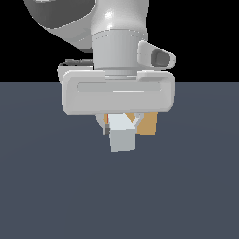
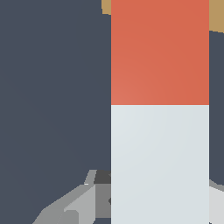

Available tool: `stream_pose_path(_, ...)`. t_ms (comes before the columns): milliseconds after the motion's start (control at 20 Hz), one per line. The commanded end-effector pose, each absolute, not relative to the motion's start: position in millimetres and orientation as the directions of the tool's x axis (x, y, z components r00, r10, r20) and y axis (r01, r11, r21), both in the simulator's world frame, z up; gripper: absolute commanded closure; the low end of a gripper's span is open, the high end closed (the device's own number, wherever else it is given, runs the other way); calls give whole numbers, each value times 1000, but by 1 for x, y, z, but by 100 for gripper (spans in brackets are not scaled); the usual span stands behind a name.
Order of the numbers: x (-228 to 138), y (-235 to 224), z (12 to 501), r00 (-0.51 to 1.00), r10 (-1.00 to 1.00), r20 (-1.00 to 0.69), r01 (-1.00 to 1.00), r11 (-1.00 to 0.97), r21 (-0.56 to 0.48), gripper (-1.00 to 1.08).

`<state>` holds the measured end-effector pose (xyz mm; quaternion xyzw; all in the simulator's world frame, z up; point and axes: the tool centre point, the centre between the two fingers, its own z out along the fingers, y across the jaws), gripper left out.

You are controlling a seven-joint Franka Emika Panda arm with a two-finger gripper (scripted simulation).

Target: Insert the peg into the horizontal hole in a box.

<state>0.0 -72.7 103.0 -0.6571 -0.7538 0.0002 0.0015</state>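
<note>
My gripper (image 1: 120,125) is shut on the peg (image 1: 123,137) and holds it above the floor. In the exterior view the peg's pale grey-white end faces the camera. In the wrist view the peg (image 2: 160,109) stands right of centre, white near the fingers (image 2: 81,202) and red at its far end. The tan-brown box (image 1: 148,124) stands just behind the gripper, toward the exterior view's right. Only slivers of the box (image 2: 217,15) show past the peg's red end in the wrist view. The hole is hidden behind the peg and the gripper.
The flat dark grey-blue floor (image 1: 56,186) spreads around the gripper and the box. The arm's white hand (image 1: 118,95) blocks most of the box in the exterior view.
</note>
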Motion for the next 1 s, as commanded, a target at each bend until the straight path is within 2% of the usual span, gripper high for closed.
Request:
stream_pose_path(0, 2, -64, 112, -90, 996, 1, 996, 90, 1, 108)
stream_pose_path(450, 6, -45, 127, 10, 1000, 0, 1000, -10, 0, 108)
stream_pose_path(950, 8, -43, 129, 24, 1000, 0, 1000, -24, 0, 108)
